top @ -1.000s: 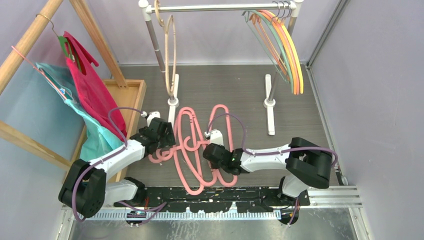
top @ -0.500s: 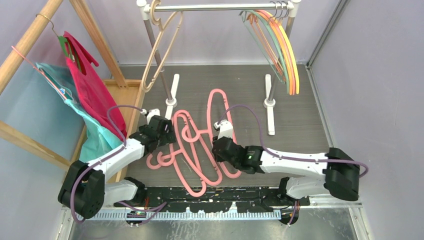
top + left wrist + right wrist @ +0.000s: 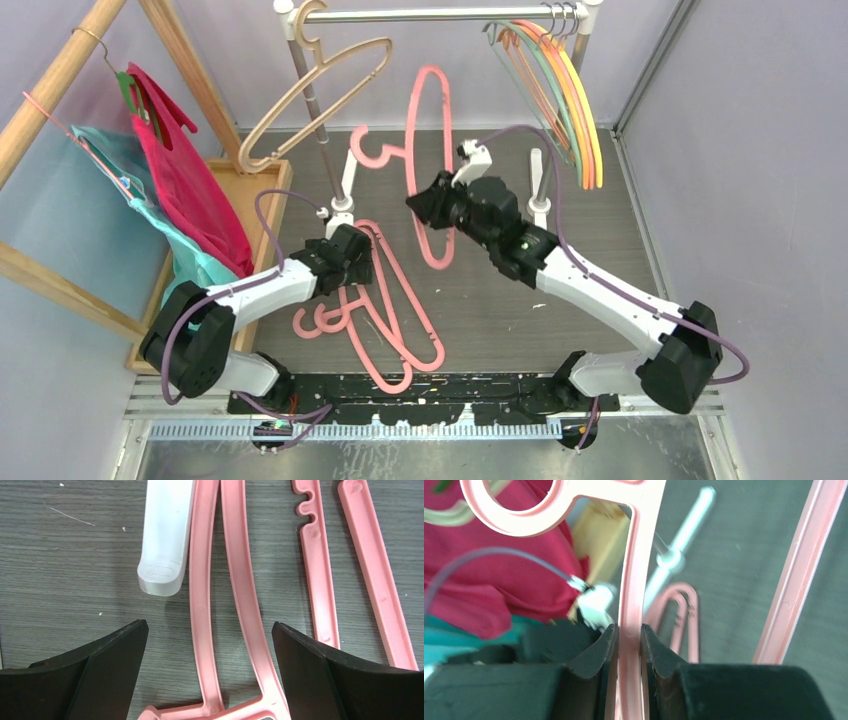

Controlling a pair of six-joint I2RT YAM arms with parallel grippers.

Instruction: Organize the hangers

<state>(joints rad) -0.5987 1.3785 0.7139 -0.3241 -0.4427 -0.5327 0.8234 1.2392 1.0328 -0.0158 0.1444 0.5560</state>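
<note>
The right arm has swung up from the tabletop since the earlier view, carrying one thick pink plastic hanger [image 3: 631,580] off the pile to just below the metal rail [image 3: 430,15], and the beige plastic hanger [image 3: 320,100] on that rail has swung out to the left. The right hand [image 3: 629,635] is clenched on the pink hanger's shoulder bar to one side of its hook, which points left. To hang it well, I judge the hook should be turned over the rail's bare middle, lowered until it bears, and only then let go. The tilted beige hanger on one side and the bunch of thin orange, yellow and grey-green hangers with metal hooks [image 3: 570,100] on the other narrow that gap. The left hand [image 3: 210,630] hovers released, its jaws straddling one of the remaining pink hangers [image 3: 385,310] lying tangled on the dark tabletop [image 3: 600,180], near the rack's white foot [image 3: 165,540]. The red cloth [image 3: 185,180] and teal cloth [image 3: 190,275] hang close together at left
</note>
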